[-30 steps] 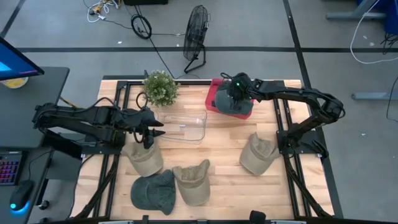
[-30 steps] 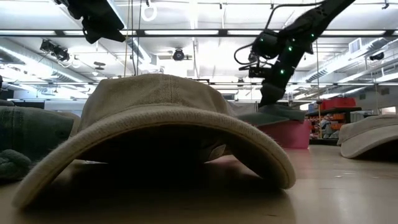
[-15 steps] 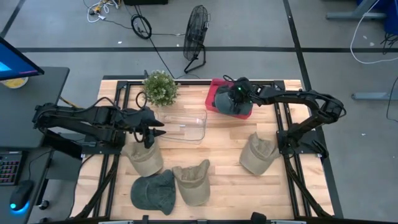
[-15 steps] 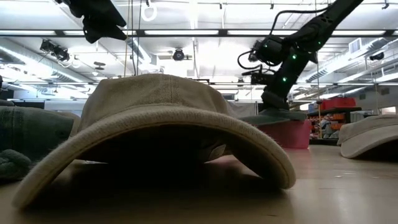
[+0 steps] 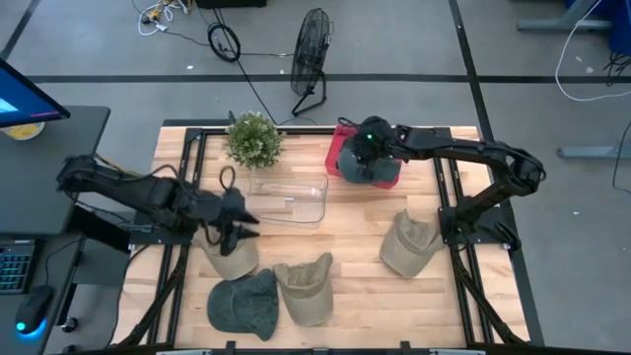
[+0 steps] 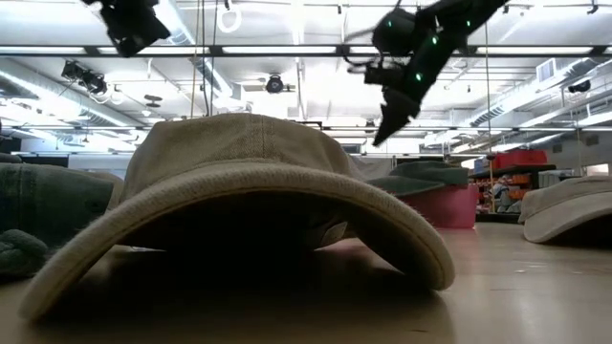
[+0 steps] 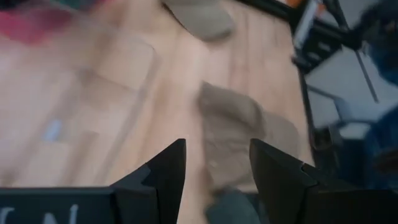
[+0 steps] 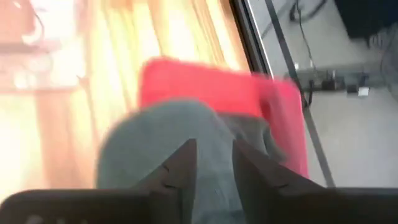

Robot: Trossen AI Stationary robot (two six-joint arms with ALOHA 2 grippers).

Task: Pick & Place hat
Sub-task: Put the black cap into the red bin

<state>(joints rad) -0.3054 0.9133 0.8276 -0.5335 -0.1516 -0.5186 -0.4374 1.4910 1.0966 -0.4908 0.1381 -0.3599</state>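
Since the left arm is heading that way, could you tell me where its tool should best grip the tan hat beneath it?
Probably the crown of the tan hat, taken from straight above. It lies crown-up on the table, its soft domed top exposed. The left tool hangs open above its edge, so pinching a fold there looks simplest.

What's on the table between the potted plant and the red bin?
Nothing: in the high view, only bare wood separates the potted plant and the red bin.

A potted plant [image 5: 253,138] stands at the wooden table's [image 5: 355,237] far edge beside a clear plastic container [image 5: 289,198], with a floor fan [image 5: 312,57] and cables [image 5: 223,39] beyond.
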